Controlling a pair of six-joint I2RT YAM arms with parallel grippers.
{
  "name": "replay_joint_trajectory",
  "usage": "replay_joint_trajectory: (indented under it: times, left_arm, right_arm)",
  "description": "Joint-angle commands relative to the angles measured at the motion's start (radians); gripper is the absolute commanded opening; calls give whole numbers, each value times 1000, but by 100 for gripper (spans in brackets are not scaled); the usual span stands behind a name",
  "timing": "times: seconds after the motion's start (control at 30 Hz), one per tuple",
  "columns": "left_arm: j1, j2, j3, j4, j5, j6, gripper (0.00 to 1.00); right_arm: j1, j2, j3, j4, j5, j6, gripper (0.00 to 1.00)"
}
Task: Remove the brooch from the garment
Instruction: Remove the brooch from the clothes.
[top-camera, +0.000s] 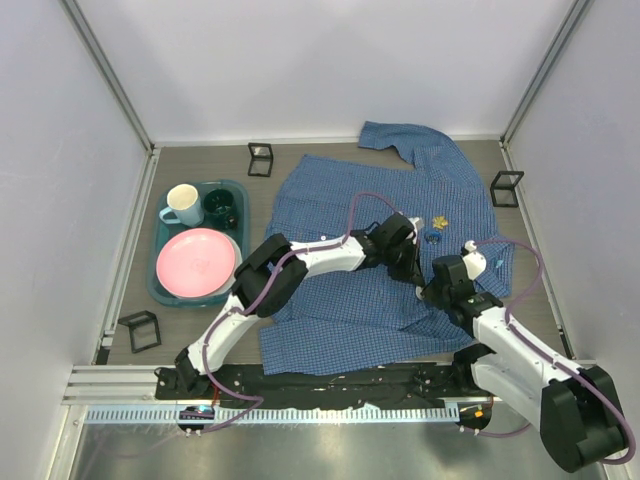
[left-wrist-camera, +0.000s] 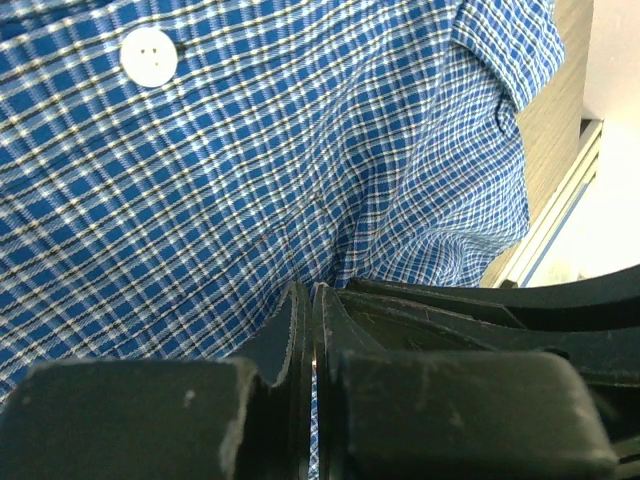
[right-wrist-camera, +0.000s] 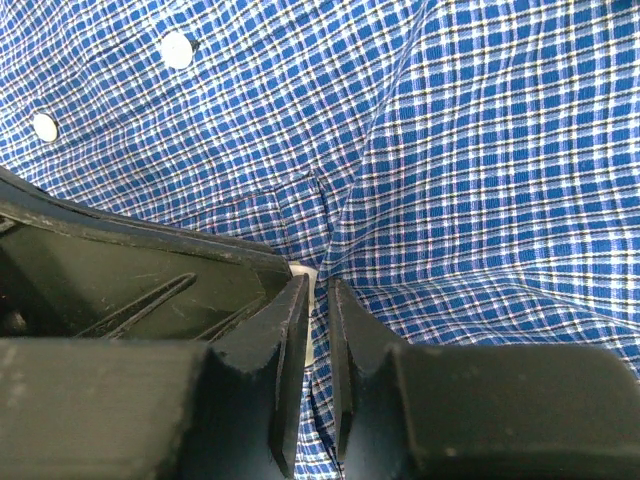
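The garment (top-camera: 335, 195), a blue small-checked shirt with white buttons, lies spread over the table's middle and right. Three small ornaments sit on its right side: a blue round one (top-camera: 433, 236), a gold one (top-camera: 441, 218) and a smaller one (top-camera: 470, 245). I cannot tell which is the brooch. None shows in the wrist views. My left gripper (top-camera: 412, 268) reaches across the shirt, just below them. In the left wrist view it (left-wrist-camera: 312, 290) is shut on a thin white thing. My right gripper (top-camera: 432, 290) is close beside it, and it (right-wrist-camera: 318, 285) is part open around a fold of the garment (right-wrist-camera: 480, 150).
A teal tray (top-camera: 158, 272) at the left holds a pink plate (top-camera: 196, 262), a white mug (top-camera: 181, 204) and a dark green cup (top-camera: 219, 207). Black wire frames stand at the back (top-camera: 260, 158), the right (top-camera: 507, 187) and the front left (top-camera: 143, 330). White walls enclose the table.
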Motion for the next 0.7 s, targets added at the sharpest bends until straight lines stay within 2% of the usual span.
replay_joint_trajectory:
  times: [0.0, 0.23, 0.53, 0.67]
  left_arm:
    - [-24, 2, 61, 4, 16, -128, 0]
    - [-24, 33, 118, -24, 16, -219, 0]
    - [-24, 48, 145, -18, 18, -292, 0]
    - [-16, 38, 150, -53, -19, -236, 0]
  right_arm:
    - [38, 26, -20, 40, -98, -21, 22]
    - [100, 58, 10, 11, -34, -16, 22]
    - [258, 141, 23, 0, 69, 57, 19]
    - [276, 141, 29, -9, 77, 68, 19]
